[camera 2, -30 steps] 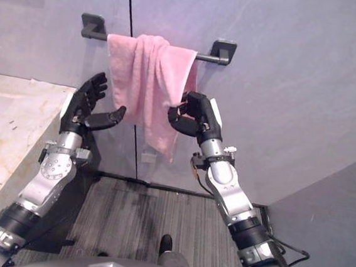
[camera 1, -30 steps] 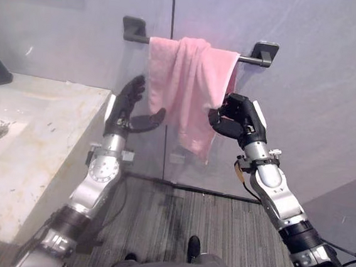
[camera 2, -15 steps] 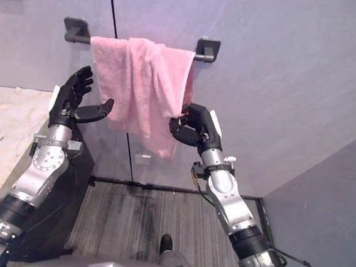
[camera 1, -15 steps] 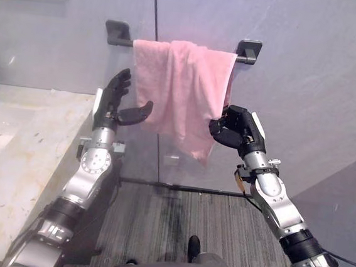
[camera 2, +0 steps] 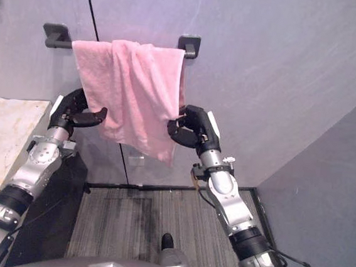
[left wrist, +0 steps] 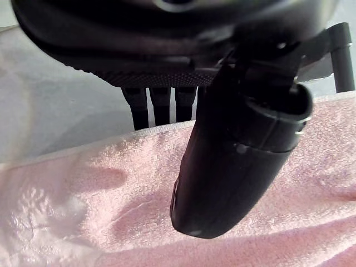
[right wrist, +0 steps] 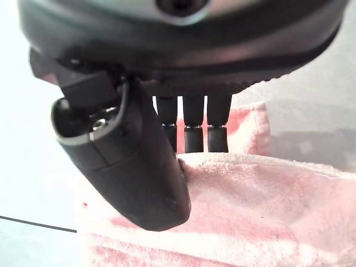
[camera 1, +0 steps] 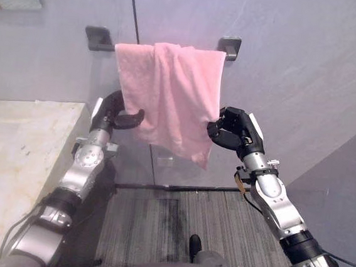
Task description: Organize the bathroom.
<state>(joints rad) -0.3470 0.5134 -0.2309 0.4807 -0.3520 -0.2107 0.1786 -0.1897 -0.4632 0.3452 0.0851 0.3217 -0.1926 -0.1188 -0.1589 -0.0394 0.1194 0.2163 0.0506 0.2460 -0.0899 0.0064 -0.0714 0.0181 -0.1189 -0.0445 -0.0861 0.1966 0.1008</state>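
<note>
A smooth grey panelled wall (camera 1: 297, 69) stood behind everything, split by a thin dark vertical seam. Below it ran a floor of dark, ribbed grey carpet (camera 1: 157, 223). At the robot's left sat a pale, mottled stone-like countertop (camera 1: 12, 155) with a squared edge.

A pink towel (camera 1: 172, 95) of soft looped terry hung draped over a dark, straight towel bar (camera 1: 105, 38) fixed to the wall by two blocky black brackets. The cloth lay bunched and folded along the bar, falling in long pleats, with its lower hem slanting down to a point on the robot's right side.

The left hand (camera 1: 113, 115), dark and matte, was at the towel's left edge, well below the bar. In the left wrist view its fingers (left wrist: 153, 105) passed behind the cloth's edge while the rounded thumb (left wrist: 239, 161) lay across the front, so the hand was open around the towel's edge.

The right hand (camera 1: 235, 129) was at the towel's right edge, at about the same height. In the right wrist view its fingers (right wrist: 194, 125) went behind the nubby cloth and the thick thumb (right wrist: 139, 172) pressed on the near side, closed on the towel's border.
</note>
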